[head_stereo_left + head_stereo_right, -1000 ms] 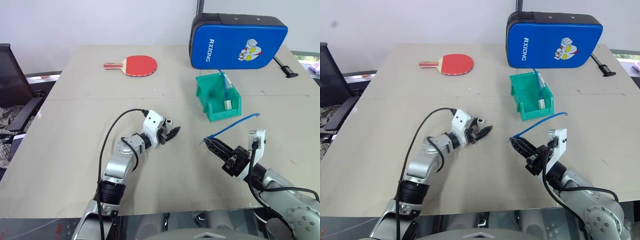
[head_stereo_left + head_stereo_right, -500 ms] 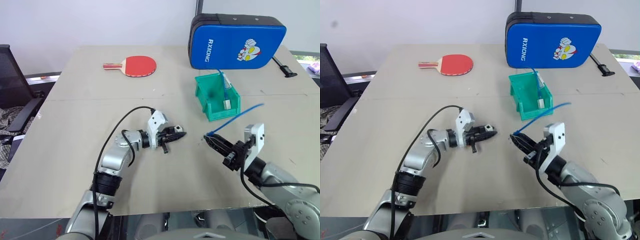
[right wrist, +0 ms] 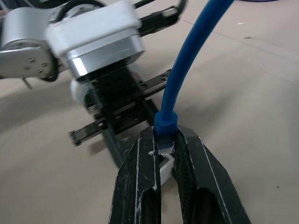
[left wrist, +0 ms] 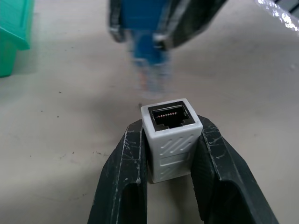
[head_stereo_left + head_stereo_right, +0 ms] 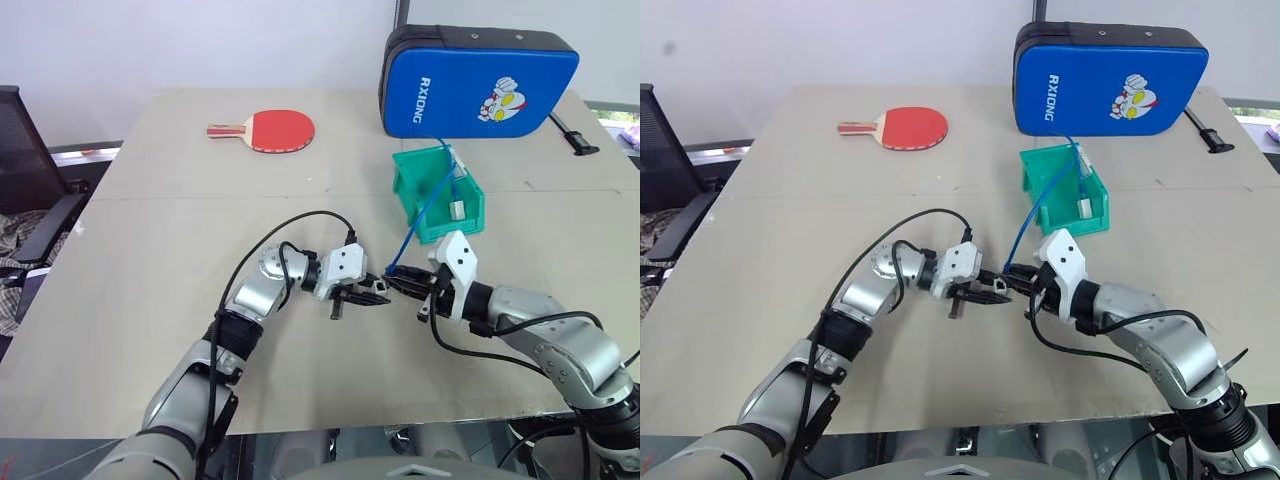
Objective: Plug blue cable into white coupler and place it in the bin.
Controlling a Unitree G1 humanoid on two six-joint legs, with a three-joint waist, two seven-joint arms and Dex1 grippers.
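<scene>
At the middle of the table my two grippers meet tip to tip. My left gripper [image 5: 377, 294] points right and is shut on the white coupler [image 4: 170, 140], a small ribbed cube with its dark socket facing away. My right gripper [image 3: 166, 135] is shut on the clear plug end of the blue cable [image 3: 187, 70]. The plug sits just in front of the socket, outside it. From the plug the cable [image 5: 415, 225] arcs up and back toward the green bin [image 5: 405, 185], which stands behind my right gripper [image 5: 398, 284].
Inside the bin lie another blue cable and a small white piece [image 5: 456, 209]. A big blue padded case [image 5: 478, 80] stands behind the bin. A red table-tennis paddle [image 5: 272, 130] lies at the far left. A black chair [image 5: 20, 170] is beside the table's left edge.
My left gripper swung right and turned to face the right gripper. My right gripper moved left with the cable. The tips were apart and now nearly meet. The cable's free end swung toward the bin.
</scene>
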